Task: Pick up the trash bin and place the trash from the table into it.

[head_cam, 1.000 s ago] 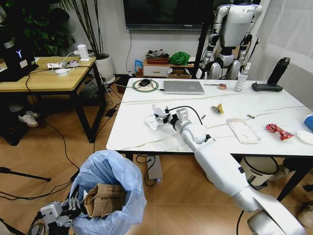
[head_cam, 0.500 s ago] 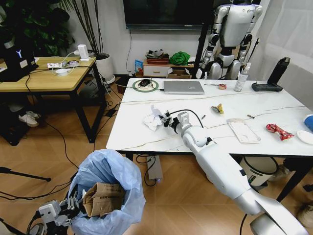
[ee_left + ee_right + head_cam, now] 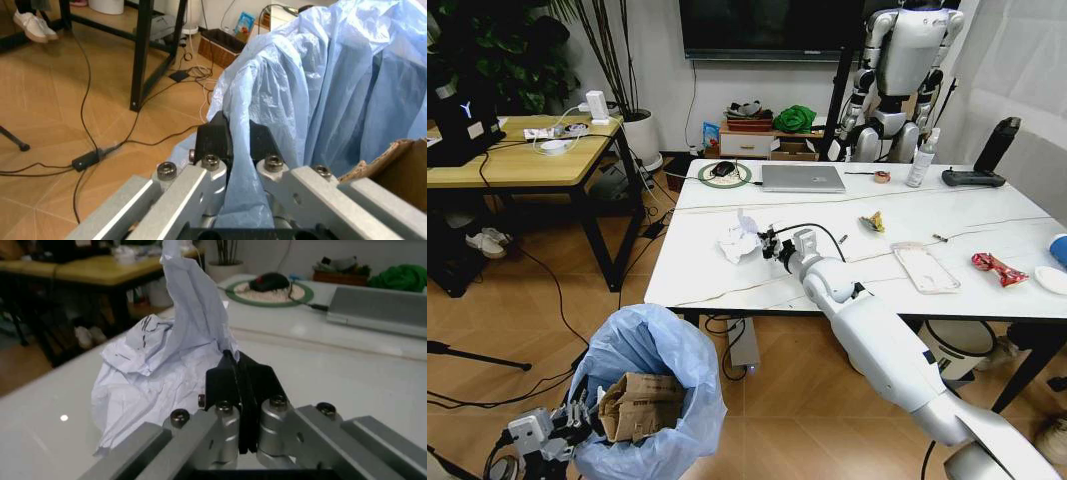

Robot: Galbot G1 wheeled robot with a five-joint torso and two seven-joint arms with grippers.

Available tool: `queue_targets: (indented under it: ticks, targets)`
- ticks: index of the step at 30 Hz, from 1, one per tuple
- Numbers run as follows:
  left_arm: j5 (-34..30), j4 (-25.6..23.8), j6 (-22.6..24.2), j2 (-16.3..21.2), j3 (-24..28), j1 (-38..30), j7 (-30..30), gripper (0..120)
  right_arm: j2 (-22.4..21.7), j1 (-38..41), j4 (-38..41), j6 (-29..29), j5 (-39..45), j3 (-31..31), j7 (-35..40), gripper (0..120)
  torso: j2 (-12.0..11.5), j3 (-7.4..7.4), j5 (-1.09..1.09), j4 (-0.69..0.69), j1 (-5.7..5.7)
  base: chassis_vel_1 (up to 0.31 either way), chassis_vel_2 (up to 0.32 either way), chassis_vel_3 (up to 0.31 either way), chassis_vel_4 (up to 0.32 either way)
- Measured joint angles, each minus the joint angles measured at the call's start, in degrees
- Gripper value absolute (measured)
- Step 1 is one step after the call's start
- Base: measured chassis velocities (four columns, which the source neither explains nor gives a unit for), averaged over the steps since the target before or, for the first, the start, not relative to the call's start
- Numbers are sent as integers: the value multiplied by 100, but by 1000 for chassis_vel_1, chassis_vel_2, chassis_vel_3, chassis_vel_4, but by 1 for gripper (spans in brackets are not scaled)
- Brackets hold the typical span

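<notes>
Right hand (image 3: 235,371) pinches 1 crumpled paper (image 3: 738,240); left hand (image 3: 235,141) pinches 1 bin bag (image 3: 320,85).

Silver laptop (image 3: 802,178), spray bottle (image 3: 921,160), black mouse (image 3: 723,169) on round green-rimmed pad (image 3: 724,176), wooden-topped table (image 3: 522,160), wall screen (image 3: 770,28)

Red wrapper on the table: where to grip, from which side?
Grip the red wrapper at its pinched middle, coming straight down from above. It lies flat on the table with flared ends, so the narrow waist probably fits a claw best. Nothing crowds it; the clear pack lies apart.
</notes>
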Motion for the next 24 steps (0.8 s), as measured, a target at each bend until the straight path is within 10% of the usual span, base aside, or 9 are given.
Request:
queue_targets:
  ticks: [11,24]
  targets:
    - [-56,-23,31,19,-52,19,-14,0,-859,-636,2201,771,1688,-713,-549,0,0,-1,1,0,-1,0,0,0,0]
    - [-180,-89,144,15,-107,19,-45,0,-1009,-1189,3201,1051,1479,-2457,-928,0,1,-1,-1,1,-1,0,0,0,0]
